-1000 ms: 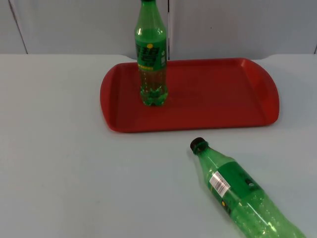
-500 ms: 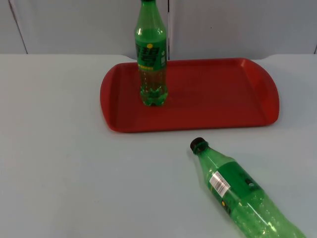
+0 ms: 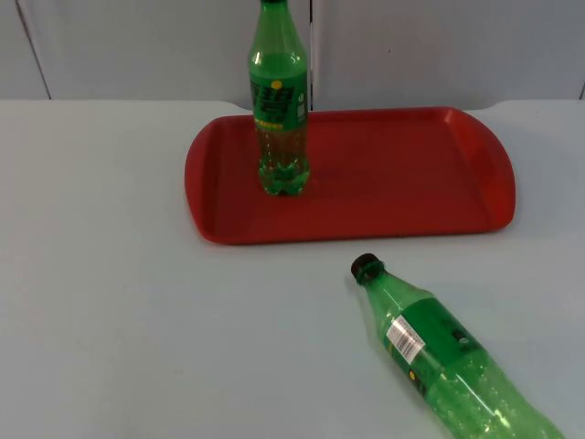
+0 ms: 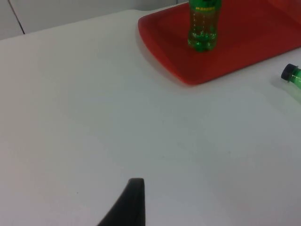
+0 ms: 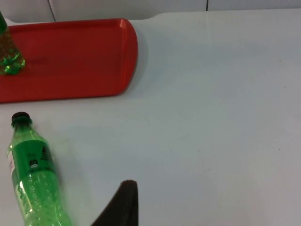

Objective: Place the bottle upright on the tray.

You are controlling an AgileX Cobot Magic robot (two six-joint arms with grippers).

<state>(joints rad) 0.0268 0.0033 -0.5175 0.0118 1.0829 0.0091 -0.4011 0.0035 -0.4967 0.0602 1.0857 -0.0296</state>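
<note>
Green plastic bottle [image 3: 448,361] is lying on the worktop [image 3: 137,320] near the red tray [image 3: 402,174], on which another bottle [image 3: 279,101] is standing. Rolling away is being risked if it is nudged off-centre. Jaw states cannot be told.

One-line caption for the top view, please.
One green bottle stands upright on the red tray; a second green bottle lies on the white table in front of it.

Standing bottle [image 3: 278,101] cap cut off by top edge; lying bottle [image 3: 445,354] base cut off at bottom edge.
</note>
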